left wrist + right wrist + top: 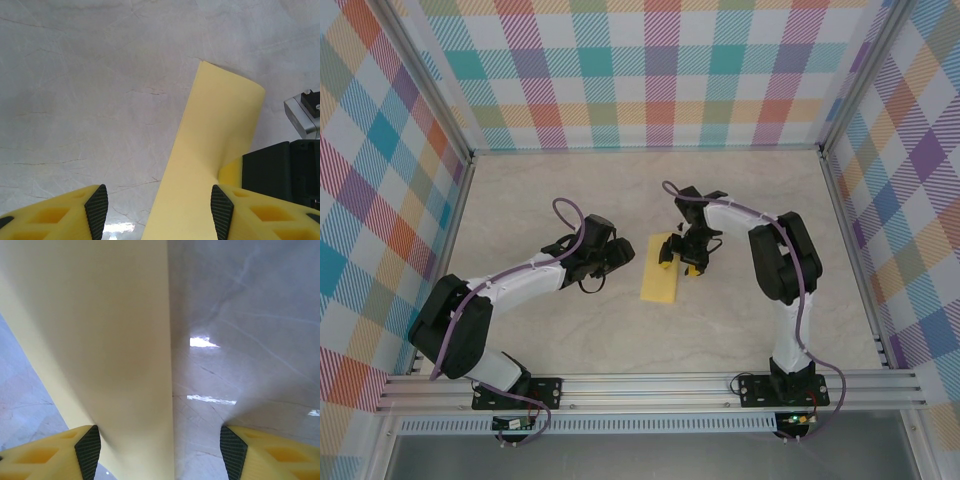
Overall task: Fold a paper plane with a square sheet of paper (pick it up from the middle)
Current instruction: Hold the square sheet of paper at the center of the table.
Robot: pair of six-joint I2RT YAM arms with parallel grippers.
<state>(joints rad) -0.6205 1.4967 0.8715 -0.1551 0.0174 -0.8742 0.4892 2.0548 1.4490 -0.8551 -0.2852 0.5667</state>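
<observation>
The yellow square sheet of paper (659, 270) lies on the table as a long narrow strip, doubled over, between my two grippers. In the left wrist view the paper (210, 145) runs from the far table down between my fingers, close to the right pad (221, 210) and loose in the gap. My left gripper (157, 210) is open at the paper's left edge (623, 256). My right gripper (160, 450) is open too, at the middle of the paper's long right edge. A raised flap of the paper (100, 340) stands by its left pad (88, 450).
The pale marbled table (570, 190) is walled by checked panels on three sides (660, 70). A metal rail (650, 388) carries both arm bases along the near edge. In the left wrist view the right gripper's yellow finger (231, 172) and black body (280, 170) sit beside the paper.
</observation>
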